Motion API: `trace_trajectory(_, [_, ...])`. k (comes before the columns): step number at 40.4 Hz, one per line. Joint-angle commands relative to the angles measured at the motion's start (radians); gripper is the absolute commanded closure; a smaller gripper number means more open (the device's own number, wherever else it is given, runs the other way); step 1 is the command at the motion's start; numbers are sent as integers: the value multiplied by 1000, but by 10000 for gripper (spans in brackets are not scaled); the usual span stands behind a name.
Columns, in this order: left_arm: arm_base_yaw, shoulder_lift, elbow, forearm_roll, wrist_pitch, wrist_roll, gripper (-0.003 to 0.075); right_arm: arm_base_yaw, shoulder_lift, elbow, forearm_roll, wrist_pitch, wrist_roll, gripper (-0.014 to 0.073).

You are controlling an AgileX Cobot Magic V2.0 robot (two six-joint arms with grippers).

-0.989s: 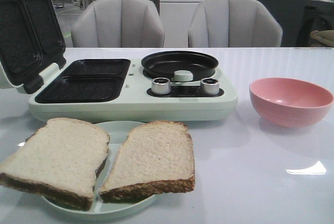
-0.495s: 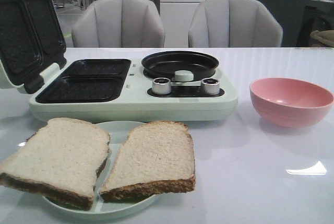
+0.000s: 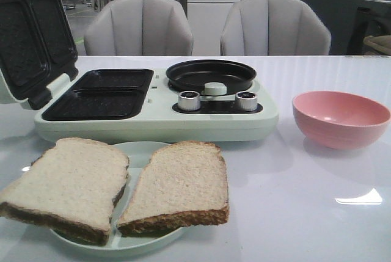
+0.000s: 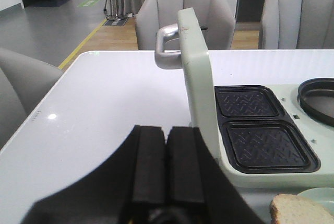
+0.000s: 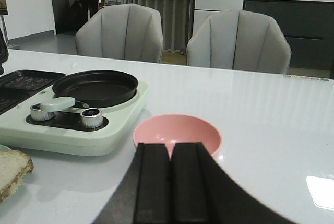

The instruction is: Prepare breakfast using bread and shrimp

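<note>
Two bread slices, a left one [image 3: 67,182] and a right one [image 3: 180,185], lie side by side on a pale green plate [image 3: 134,151] at the table's front left. Corners of bread show in the left wrist view [image 4: 300,209] and right wrist view [image 5: 11,172]. The shrimp is not in view. My left gripper [image 4: 166,130] is shut and empty, near the breakfast maker's raised lid [image 4: 195,72]. My right gripper [image 5: 170,146] is shut and empty, just before the pink bowl [image 5: 177,132]. Neither gripper shows in the front view.
A pale green breakfast maker [image 3: 153,118] stands behind the plate, lid [image 3: 30,36] raised at left, two black sandwich wells [image 3: 98,94], a round black pan [image 3: 211,74], two knobs [image 3: 189,100]. The pink bowl [image 3: 340,117] sits at right. Two grey chairs [image 3: 137,27] stand beyond the table.
</note>
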Motion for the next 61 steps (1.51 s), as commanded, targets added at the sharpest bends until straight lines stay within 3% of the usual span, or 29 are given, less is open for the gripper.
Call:
trace_trajectory(1, [-20,16,-31,-11,-72,-8,687,3,-19,-4,-12,-92,-3,627])
trace_trajectory(4, [-29,16,-31,2,-63,-3,658,3,-19,-4,-12,-92,-3,627])
trace_trajectory(7, [-43,16,-31,19,-61,-3,575,3,-19,-4,-12,-92,-3,627])
trace_trajectory(14, [-81,16,-31,22,-61,-3,229,3,-19,-4,-12,-92,-3,627])
trace_trajectory(18, [-96,16,-31,22,-61,-3,141,3,-19,-4,-12,-92,-3,627])
trace_trajectory(30, [-97,22,-17,18,-116,-3,213,3,-19,-4,-12,-92,-3,627])
trace_trajectory(37, [-177,69,-13,42,-70,9,263,3,-19,-4,-12,-92,-3,627])
trace_trajectory(42, [-305,126,-13,142,-20,95,273,3,-19,-4,-12,-92,-3,627])
trace_trajectory(51, [-596,265,-13,449,89,95,269,3,-19,-4,-12,-92,-3,627])
trace_trajectory(61, [-856,494,-13,633,221,95,269,3,-19,-4,-12,-92,-3,627])
